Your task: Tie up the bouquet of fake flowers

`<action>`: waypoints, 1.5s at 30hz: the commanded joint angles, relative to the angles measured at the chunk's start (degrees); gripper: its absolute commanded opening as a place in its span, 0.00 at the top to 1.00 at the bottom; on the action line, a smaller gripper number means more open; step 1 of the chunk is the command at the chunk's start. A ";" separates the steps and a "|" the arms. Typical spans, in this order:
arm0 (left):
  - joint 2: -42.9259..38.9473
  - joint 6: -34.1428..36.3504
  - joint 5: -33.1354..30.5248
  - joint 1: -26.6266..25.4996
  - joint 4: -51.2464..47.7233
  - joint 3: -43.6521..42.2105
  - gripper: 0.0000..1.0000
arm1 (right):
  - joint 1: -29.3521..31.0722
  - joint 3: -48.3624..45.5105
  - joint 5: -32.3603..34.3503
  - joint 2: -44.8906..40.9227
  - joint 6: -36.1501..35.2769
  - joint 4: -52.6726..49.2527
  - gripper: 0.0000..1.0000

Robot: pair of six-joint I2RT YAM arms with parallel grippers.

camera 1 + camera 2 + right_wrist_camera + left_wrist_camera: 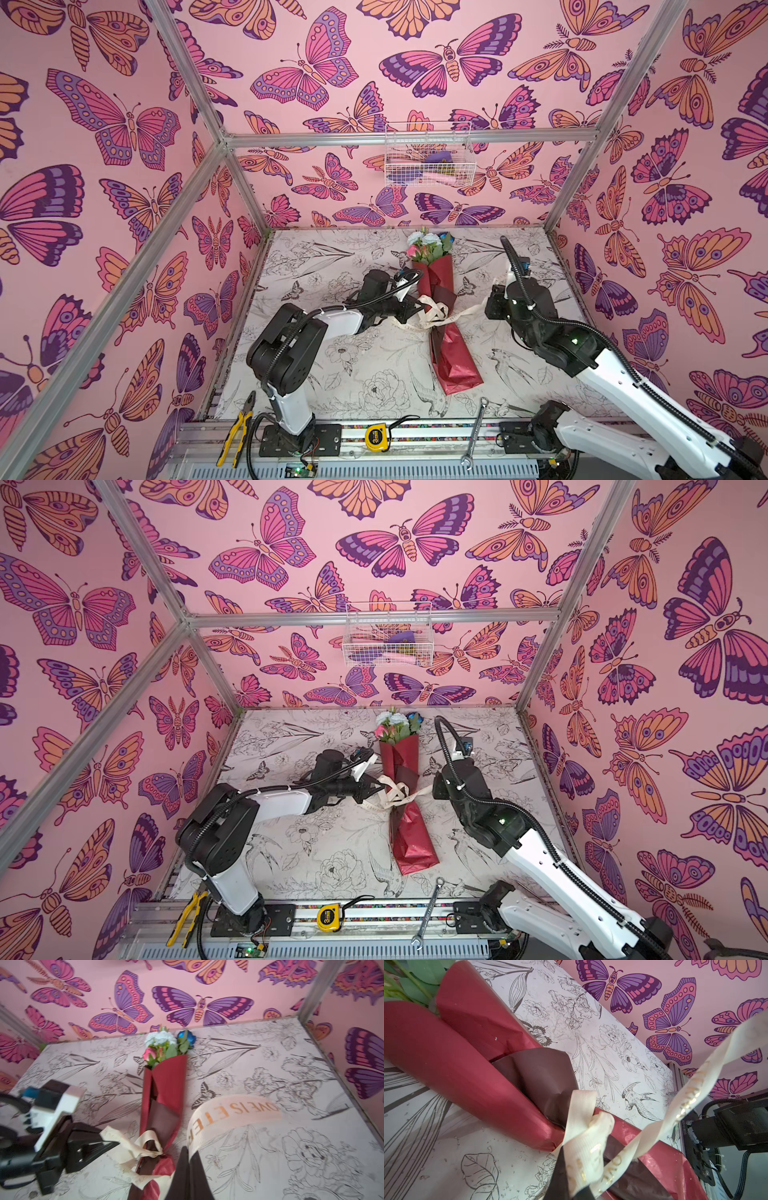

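Bouquet (441,277) is laid flat; cream ribbon (432,311), looped round its middle, is pinched one end by L gripper (417,308), other by R gripper (187,1154).

Place: robot lab test cell.
Enclosure: aluminium frame (311,140), butterfly-print walls (104,208).
Base: rail (436,434) with arm mounts (328,436), lower edge.
Tools: pliers (239,428), tape measure (378,437), wrench (475,434).

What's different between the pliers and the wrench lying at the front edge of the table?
The pliers have yellow-and-black handles; the wrench is bare silver metal. The pliers lie left of the yellow tape measure, the wrench right of it. The pliers are thicker, with two handles; the wrench is one slim bar. Both lie at the front rail, slanted the same way.
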 commanded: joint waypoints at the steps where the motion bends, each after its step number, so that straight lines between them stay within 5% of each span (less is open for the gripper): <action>1: -2.81 1.69 -0.02 -0.38 2.16 -1.95 1.00 | -3.63 -0.83 0.57 -1.70 3.37 -5.69 1.00; 28: -8.27 5.59 -2.89 -4.31 2.33 -11.93 1.00 | -15.28 -4.63 -2.42 5.42 6.14 -6.64 1.00; 38: -9.70 -0.91 -2.62 -5.27 2.31 -11.56 1.00 | -15.58 -6.23 -4.98 5.84 7.36 -4.59 1.00; 45: -8.87 -5.78 -8.10 -9.06 2.69 -13.31 1.00 | -15.66 -5.61 -5.67 7.17 6.99 -4.25 1.00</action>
